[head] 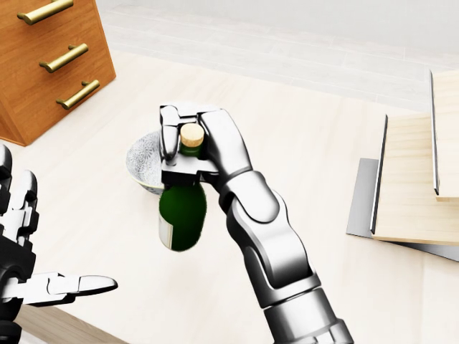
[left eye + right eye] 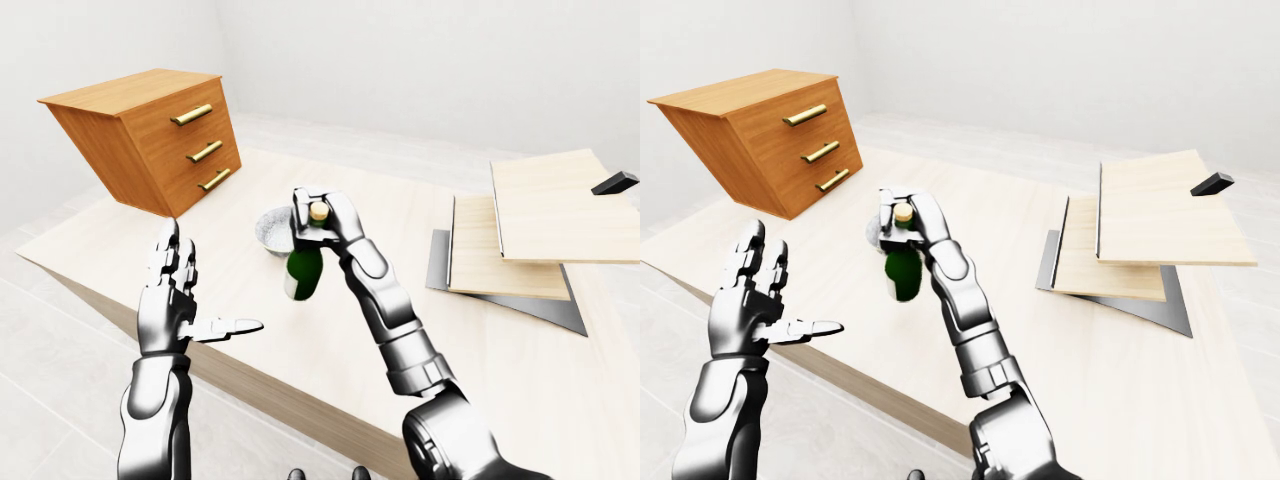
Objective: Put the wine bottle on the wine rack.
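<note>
Green wine bottle (image 1: 182, 215), cork-stoppered, pale label

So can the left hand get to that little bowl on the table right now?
Probably not cleanly. The left hand hangs open and free, but the right hand holds the wine bottle partly across the bowl, crowding the approach.

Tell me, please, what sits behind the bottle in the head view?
A pale patterned bowl shows at the bottle's upper left, on the table. Its right part is hidden by the bottle and the right hand's fingers.
</note>
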